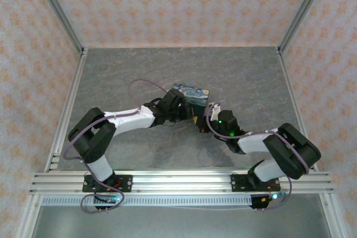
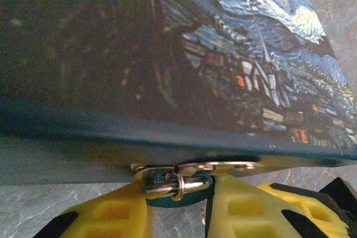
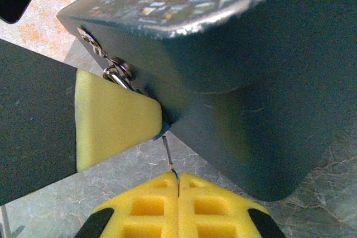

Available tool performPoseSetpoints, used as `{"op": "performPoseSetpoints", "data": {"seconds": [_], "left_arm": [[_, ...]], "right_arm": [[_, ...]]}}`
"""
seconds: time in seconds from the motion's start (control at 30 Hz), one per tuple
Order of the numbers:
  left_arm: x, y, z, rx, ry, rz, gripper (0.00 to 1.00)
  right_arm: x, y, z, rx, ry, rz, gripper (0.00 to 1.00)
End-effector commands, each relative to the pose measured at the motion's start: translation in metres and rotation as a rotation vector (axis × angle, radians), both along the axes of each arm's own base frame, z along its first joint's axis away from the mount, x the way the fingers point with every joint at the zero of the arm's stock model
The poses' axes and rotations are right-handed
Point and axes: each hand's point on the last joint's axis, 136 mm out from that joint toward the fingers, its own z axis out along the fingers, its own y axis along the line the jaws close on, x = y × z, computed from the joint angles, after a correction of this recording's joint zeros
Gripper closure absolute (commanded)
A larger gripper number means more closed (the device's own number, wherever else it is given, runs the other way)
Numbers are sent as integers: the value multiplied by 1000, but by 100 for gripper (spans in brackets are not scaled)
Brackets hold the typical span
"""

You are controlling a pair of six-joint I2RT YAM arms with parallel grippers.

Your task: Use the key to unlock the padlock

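Note:
The dark blue starry-night tin (image 1: 192, 94) stands mid-table. At its front edge hangs the small padlock (image 2: 178, 185), a silvery shackle over a dark teal body. My left gripper (image 2: 178, 196) is shut on the padlock, a yellow finger on each side. In the right wrist view, my right gripper (image 3: 178, 185) is shut on the key (image 3: 168, 153). The key's thin silvery shaft sticks up from between the closed fingers. Its tip reaches the underside of the padlock, just off the left gripper's yellow finger (image 3: 111, 118). The keyhole itself is hidden.
The tin's silvery front clasp (image 3: 116, 73) sits above the left finger. Both arms meet at the tin's near side, left gripper (image 1: 188, 116) and right gripper (image 1: 202, 122) close together. Grey marbled table (image 1: 122, 76) lies around them, framed by aluminium rails (image 1: 178, 181).

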Motion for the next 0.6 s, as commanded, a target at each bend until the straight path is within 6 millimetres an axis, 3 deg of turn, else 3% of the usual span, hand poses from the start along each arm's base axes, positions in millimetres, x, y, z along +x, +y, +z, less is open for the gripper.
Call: {"op": "performPoseSetpoints", "data": {"seconds": [0.0,0.57], "left_arm": [[11,0,32,-45,-51,25,74],[11,2,35,-39,-54,27,74]], "right_arm": [[1,3,5,24,-22,19,100],[5,3,5,30,-35,10,100]]}}
